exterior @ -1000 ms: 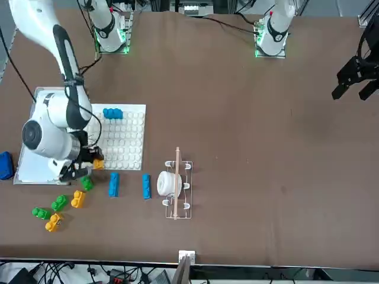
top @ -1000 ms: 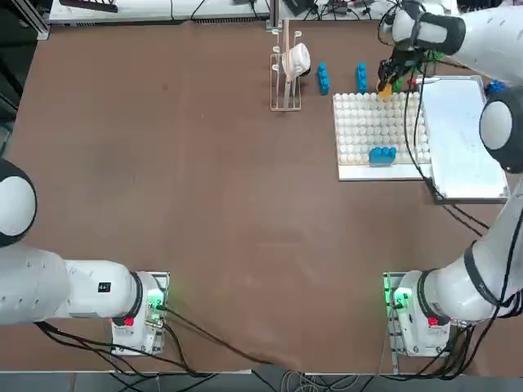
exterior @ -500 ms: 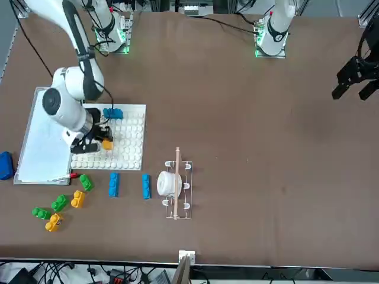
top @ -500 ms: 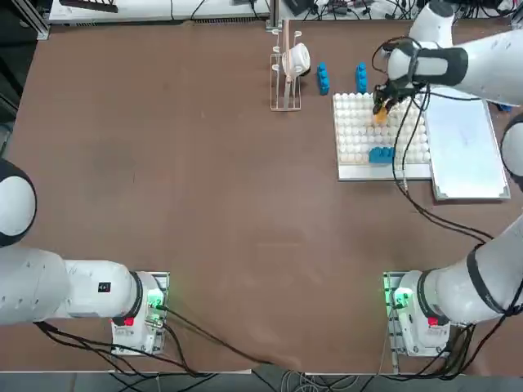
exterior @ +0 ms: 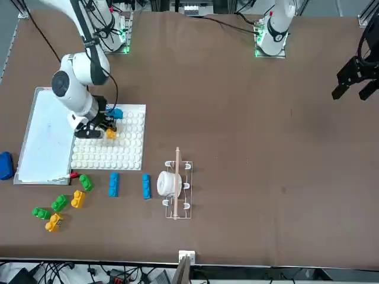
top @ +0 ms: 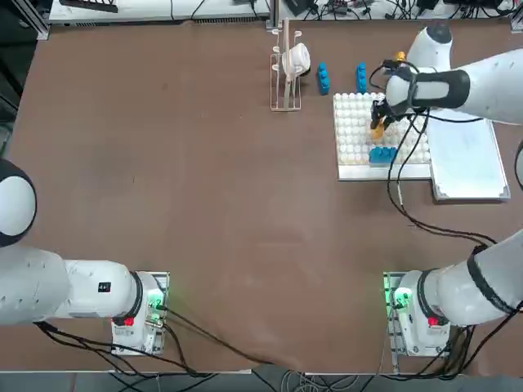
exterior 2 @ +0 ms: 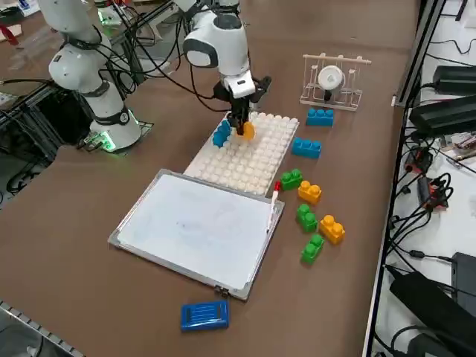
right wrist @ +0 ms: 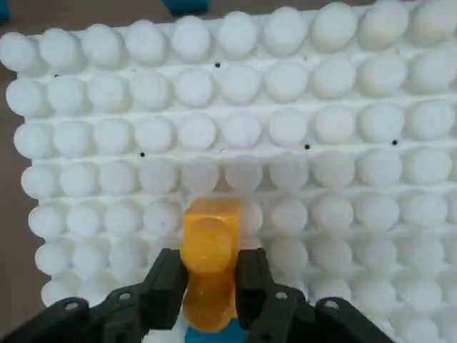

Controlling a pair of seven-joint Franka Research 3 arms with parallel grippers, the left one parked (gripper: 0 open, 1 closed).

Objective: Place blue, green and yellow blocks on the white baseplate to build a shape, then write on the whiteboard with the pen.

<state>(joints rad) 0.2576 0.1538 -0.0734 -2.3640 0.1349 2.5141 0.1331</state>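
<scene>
My right gripper [top: 377, 129] [exterior: 109, 132] [exterior 2: 242, 131] [right wrist: 209, 275] is shut on a yellow block [right wrist: 209, 266] [exterior: 110, 134] [exterior 2: 246, 132], held just above the white baseplate [top: 355, 122] [exterior: 127, 151] [exterior 2: 256, 160] [right wrist: 321, 179]. A blue block [top: 382, 155] [exterior: 113, 113] [exterior 2: 222, 133] sits on the plate right beside it. Two more blue blocks [top: 324, 77] [top: 361, 77] lie beyond the plate. Green and yellow blocks [exterior 2: 291, 178] [exterior 2: 309, 192] [exterior: 59, 203] lie loose on the table. The whiteboard [top: 466, 139] [exterior 2: 197, 227] lies next to the plate, with the pen [exterior 2: 274, 195] at its edge.
A small wire rack [top: 285, 69] [exterior: 176, 184] holding a white roll stands on the table beyond the blue blocks. A smooth blue slab [exterior 2: 204, 315] [exterior: 5, 165] lies past the whiteboard's far end. Cables [top: 433, 229] trail over the table from the arm.
My right gripper has carried the yellow block from the plate's far edge over the studs to just beside the blue block on the plate. The grip has stayed the same.
</scene>
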